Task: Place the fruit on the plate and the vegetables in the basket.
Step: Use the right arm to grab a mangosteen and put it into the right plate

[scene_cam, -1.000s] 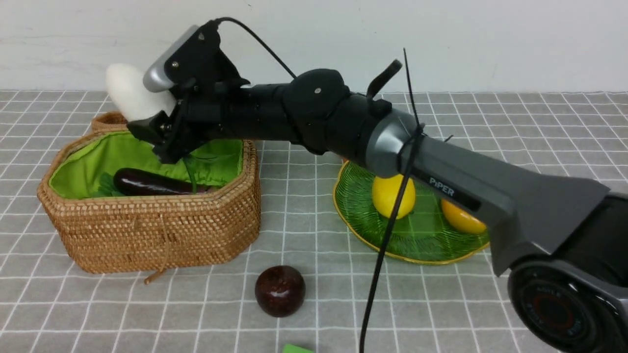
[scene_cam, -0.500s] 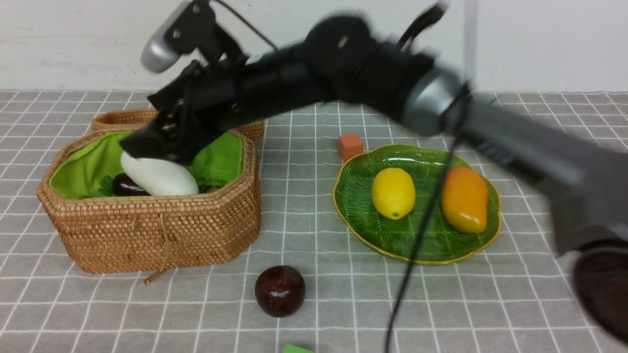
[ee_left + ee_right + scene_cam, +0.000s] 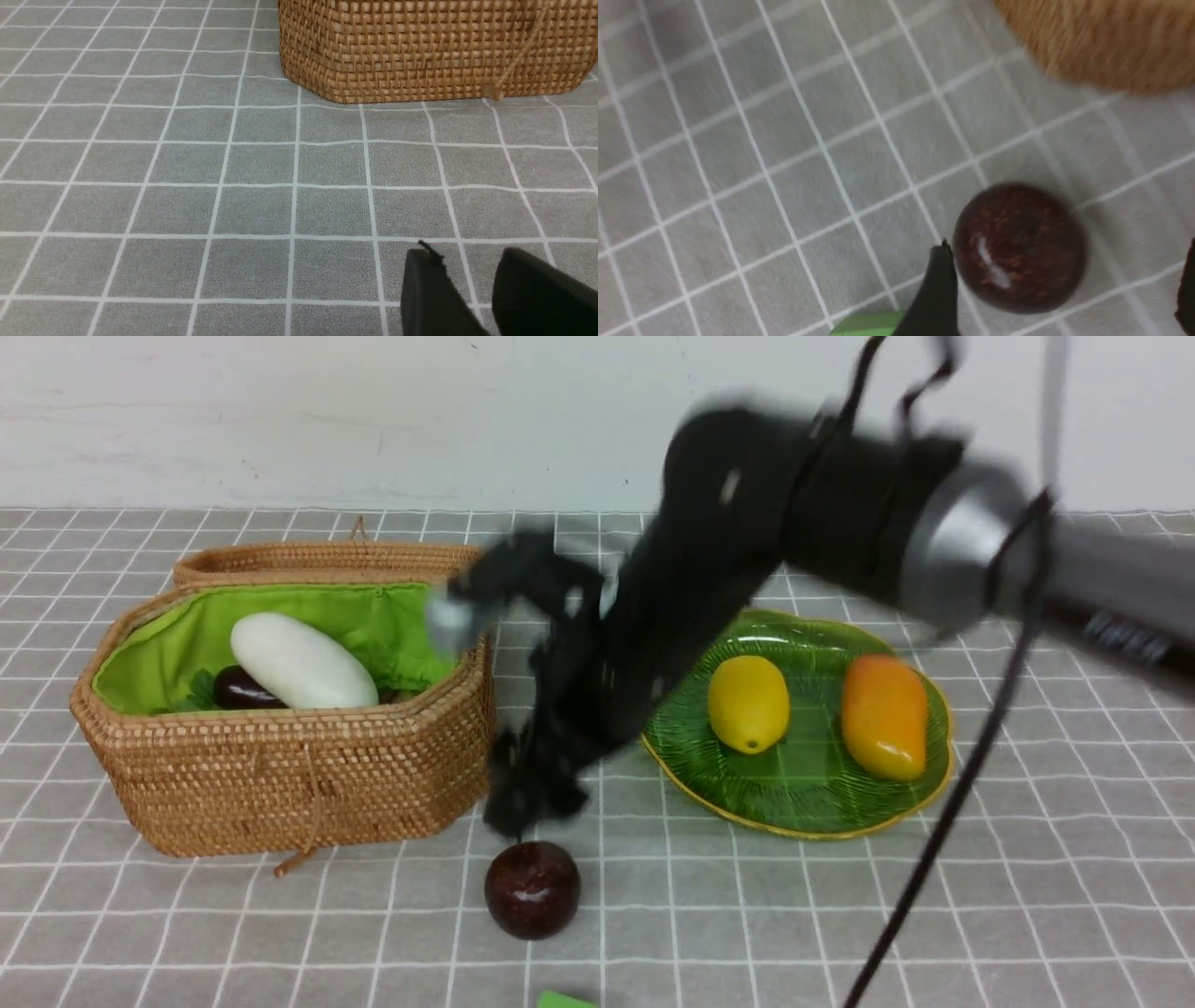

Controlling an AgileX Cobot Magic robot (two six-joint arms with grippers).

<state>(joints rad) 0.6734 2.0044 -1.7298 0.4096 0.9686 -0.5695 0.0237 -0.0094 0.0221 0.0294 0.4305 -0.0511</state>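
Both fingers of the right gripper (image 3: 1064,289) stand wide apart, still above the maroon ball (image 3: 1020,247), gripping nothing.

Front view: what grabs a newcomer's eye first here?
The blurred black right arm sweeping across the middle, its open right gripper just above the dark maroon ball on the grey grid cloth. Next, the wicker basket on the left, with the white radish lying over the eggplant, and the green plate on the right holding the lemon and mango.
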